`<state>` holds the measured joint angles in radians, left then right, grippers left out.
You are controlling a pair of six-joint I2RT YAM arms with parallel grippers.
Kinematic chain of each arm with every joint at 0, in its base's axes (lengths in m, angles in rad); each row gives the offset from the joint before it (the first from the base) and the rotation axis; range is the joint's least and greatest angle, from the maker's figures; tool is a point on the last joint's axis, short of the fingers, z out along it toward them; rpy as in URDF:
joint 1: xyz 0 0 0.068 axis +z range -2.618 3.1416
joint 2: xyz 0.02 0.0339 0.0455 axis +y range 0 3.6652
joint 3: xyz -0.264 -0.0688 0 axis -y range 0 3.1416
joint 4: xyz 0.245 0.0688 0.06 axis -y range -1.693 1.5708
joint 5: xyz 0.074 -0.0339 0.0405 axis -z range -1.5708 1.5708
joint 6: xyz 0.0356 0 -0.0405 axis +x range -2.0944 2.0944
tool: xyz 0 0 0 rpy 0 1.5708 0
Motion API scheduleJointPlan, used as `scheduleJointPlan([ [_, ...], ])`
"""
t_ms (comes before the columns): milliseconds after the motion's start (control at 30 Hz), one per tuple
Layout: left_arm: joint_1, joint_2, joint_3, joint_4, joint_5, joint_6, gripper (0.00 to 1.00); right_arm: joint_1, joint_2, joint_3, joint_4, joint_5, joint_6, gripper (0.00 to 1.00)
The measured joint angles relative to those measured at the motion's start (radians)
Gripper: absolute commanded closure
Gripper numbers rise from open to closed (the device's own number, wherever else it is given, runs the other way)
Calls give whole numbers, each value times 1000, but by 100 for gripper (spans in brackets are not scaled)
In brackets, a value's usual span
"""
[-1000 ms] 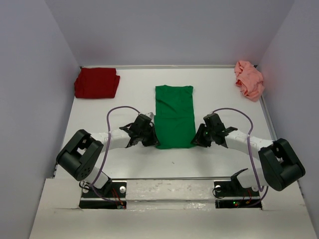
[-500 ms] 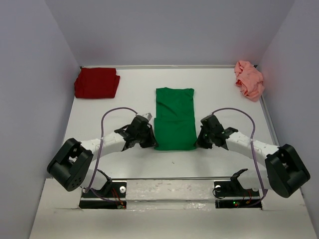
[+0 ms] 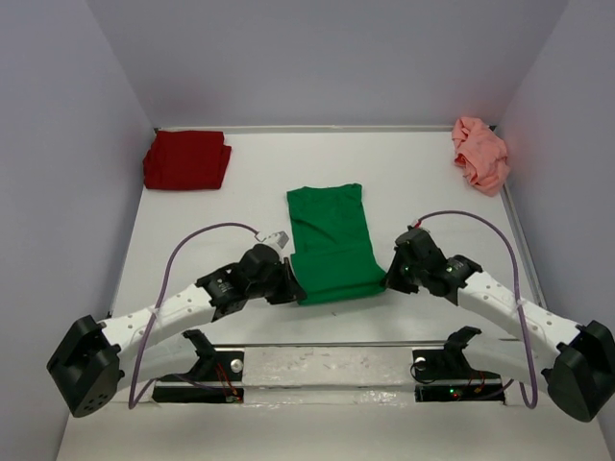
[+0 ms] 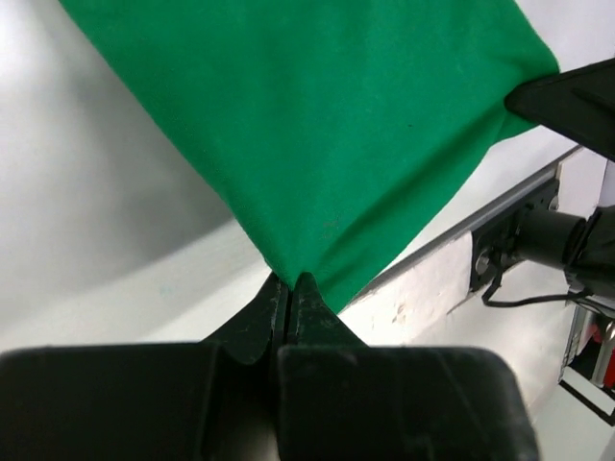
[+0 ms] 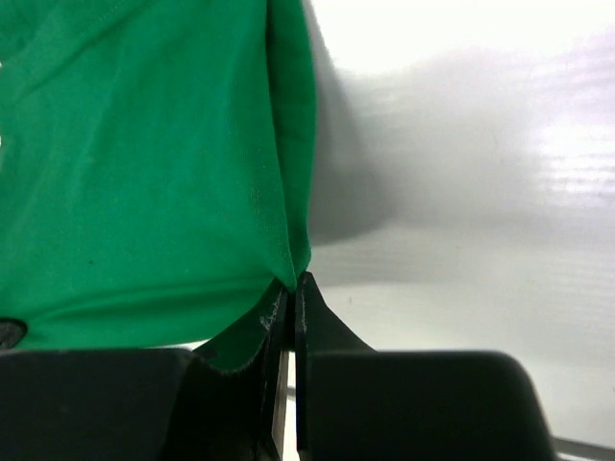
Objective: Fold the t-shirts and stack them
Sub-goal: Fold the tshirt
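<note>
1. My left end effector [image 4: 290, 283] is clenched on the near left corner of the green t-shirt [image 3: 332, 240]; my right end effector [image 5: 291, 283] is clenched on the near right corner; both wrist views show only a thin pinch of cloth between the jaws.
2. The green t-shirt lies mid-surface [image 3: 240, 192] as a narrow strip, with its near hem raised between the two arms; the dark red t-shirt [image 3: 185, 159] sits folded at the far left corner, and the salmon pink t-shirt [image 3: 480, 154] lies crumpled at the far right.
3. Risks as I judge them: either corner could slip out of so slight a hold if I pull hard; uneven travel of the arms would skew the strip and spoil the fold.
4. Against a second ago: both arms have drawn back toward me; the green t-shirt has slid nearer and now slants leftward; the other two t-shirts have not moved.
</note>
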<state>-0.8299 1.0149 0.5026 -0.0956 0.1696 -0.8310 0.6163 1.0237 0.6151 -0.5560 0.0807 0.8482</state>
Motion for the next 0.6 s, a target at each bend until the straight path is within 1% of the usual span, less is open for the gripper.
scheduleJointPlan([
  [167,-73,-78,-58,-41,-25,-69,100,116,-61,-9,-90,40,67,100],
  [367,-172,-153,-84,-83,-66,-153,100,236,-117,-9,-193,98,160,100],
  [600,-216,-175,-79,-125,-116,-211,100,304,-133,-6,-241,150,226,100],
])
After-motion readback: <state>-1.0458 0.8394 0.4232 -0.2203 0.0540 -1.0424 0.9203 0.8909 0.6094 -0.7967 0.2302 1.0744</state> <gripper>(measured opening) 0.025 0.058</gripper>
